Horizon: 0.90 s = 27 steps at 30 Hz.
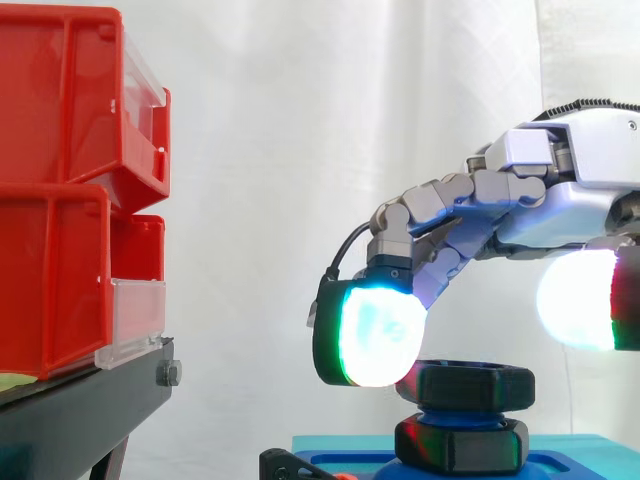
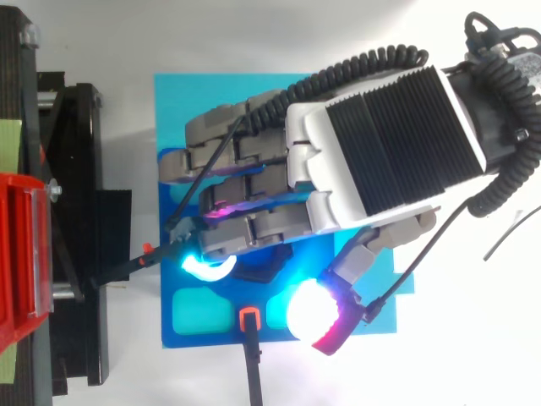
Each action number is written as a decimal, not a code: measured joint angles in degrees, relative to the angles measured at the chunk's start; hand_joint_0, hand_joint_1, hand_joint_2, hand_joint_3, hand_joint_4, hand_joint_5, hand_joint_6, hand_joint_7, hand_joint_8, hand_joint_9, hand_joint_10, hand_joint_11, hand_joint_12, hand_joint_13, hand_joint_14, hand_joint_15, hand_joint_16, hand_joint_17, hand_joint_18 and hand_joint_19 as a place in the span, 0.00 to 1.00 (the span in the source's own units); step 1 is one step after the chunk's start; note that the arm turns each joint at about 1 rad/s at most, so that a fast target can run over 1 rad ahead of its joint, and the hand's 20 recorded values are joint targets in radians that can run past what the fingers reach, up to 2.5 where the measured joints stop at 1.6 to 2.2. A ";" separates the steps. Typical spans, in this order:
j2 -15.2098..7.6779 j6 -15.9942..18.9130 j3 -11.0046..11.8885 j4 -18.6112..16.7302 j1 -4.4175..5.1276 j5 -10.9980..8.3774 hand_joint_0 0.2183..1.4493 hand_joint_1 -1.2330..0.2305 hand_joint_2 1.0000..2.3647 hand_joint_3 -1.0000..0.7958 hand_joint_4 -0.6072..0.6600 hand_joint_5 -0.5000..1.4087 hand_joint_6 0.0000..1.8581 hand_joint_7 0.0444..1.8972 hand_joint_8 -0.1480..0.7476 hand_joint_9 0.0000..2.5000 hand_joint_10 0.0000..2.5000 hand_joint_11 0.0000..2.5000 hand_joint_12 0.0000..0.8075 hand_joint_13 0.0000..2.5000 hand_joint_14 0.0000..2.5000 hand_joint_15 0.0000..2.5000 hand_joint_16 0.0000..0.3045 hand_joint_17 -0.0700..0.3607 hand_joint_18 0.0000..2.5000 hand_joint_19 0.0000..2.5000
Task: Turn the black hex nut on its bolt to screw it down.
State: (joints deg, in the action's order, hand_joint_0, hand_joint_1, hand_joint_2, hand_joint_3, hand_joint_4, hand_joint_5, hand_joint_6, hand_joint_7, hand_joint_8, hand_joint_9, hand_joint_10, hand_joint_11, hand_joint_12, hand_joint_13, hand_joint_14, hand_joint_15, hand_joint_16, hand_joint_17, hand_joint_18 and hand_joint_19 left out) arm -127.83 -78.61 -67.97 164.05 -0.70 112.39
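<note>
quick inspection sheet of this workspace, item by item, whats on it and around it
surface: white table bearing a blue plate
job's things: black hex nut sits high on the blue bolt, above a second black nut down at the plate
clutter: two black pieces with orange tips at the plate's edges
hand: hand hangs over the black hex nut; it is open and does not hold the nut
cables: nothing seen of the task's
surroundings: red bins stacked on a black stand to one side, white curtain behind
</note>
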 measured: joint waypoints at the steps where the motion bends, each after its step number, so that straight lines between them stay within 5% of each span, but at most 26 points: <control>1: -0.01 -0.10 -0.01 -0.23 -0.19 0.16 0.22 0.59 0.00 0.28 0.64 0.24 0.27 0.56 0.47 0.30 0.01 0.13 0.43 0.17 0.00 0.03 0.19 0.46 0.14 0.13; 18: 0.01 -1.14 0.02 -1.22 -3.75 4.06 0.22 0.59 0.00 0.28 0.64 0.23 0.27 0.52 0.48 0.30 0.01 0.14 0.43 0.18 0.00 0.03 0.19 0.46 0.15 0.13; 27: 0.04 -1.33 0.98 -2.79 -2.82 5.16 0.22 0.59 0.00 0.28 0.63 0.22 0.27 0.47 0.47 0.30 0.01 0.13 0.44 0.18 0.00 0.03 0.19 0.46 0.15 0.13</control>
State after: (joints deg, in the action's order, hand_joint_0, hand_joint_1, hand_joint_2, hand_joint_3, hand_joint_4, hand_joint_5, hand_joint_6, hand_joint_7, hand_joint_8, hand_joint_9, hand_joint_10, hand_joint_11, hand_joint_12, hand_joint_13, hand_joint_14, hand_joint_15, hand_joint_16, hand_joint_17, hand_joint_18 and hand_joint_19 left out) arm -127.79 -79.94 -66.99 161.26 -3.52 117.55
